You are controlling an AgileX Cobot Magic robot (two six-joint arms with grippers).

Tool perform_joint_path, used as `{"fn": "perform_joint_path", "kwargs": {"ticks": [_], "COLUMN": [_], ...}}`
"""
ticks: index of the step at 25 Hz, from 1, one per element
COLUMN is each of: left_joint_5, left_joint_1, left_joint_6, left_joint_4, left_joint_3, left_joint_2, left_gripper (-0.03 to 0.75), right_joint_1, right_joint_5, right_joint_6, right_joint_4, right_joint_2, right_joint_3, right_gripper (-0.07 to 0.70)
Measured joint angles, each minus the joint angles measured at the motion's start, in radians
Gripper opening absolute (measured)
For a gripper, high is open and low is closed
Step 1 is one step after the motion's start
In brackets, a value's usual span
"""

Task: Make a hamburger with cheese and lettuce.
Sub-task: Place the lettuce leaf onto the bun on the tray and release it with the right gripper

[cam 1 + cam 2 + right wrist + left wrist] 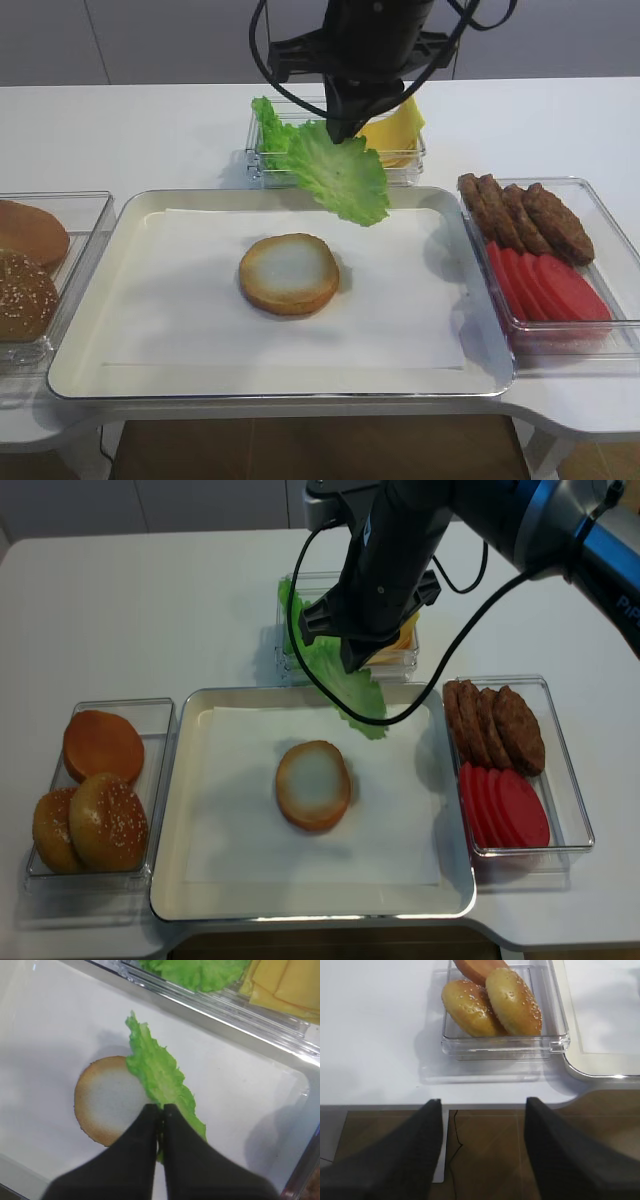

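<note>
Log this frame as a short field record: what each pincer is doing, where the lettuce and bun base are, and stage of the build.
right pincer: shut on the lettuce leaf, holding it above the tray
left pincer: open, empty, off the table's edge near the sesame buns
bun base: cut face up on the tray's paper, bare
cheese: in the back container
stage: lettuce not yet placed

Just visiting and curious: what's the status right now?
Right gripper shut on lettuce, above tray. Left gripper open, empty, by sesame buns. Bun half bare; path clear.
</note>
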Motion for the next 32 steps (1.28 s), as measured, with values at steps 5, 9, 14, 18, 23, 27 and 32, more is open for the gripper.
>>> {"fn": "perform_joint_path", "kwargs": {"ticks": [5,9,14,18,23,27,32], "left_joint_5": [0.000,0.000,0.000,0.000,0.000,0.000,0.000], "left_joint_1": [0.000,0.000,0.000,0.000,0.000,0.000,0.000], "left_joint_6": [0.000,0.000,0.000,0.000,0.000,0.000,0.000], "left_joint_4": [0.000,0.000,0.000,0.000,0.000,0.000,0.000], "left_joint_3": [0.000,0.000,0.000,0.000,0.000,0.000,0.000], "left_joint_2": [0.000,0.000,0.000,0.000,0.000,0.000,0.000], "left_gripper": [0.391,0.391,0.391,0.391,0.391,0.391,0.391], "right_joint_1": [0.000,0.000,0.000,0.000,0.000,0.008,0.026], "right_joint_5": [0.000,0.000,0.000,0.000,0.000,0.000,0.000], "right_joint_6": [0.001,0.001,0.001,0.001,0.001,0.001,0.001], "right_joint_4": [-0.001,-0.001,-0.001,0.012,0.030,0.030,0.038], "right_joint_2": [0.002,0.017,0.029,0.042,0.044,0.053,0.053], "right_joint_3": [0.000,0.000,-0.001,-0.001,-0.001,-0.001,-0.001], "right_gripper": [0.032,0.032,0.032,0.032,0.032,0.032,0.032]}}
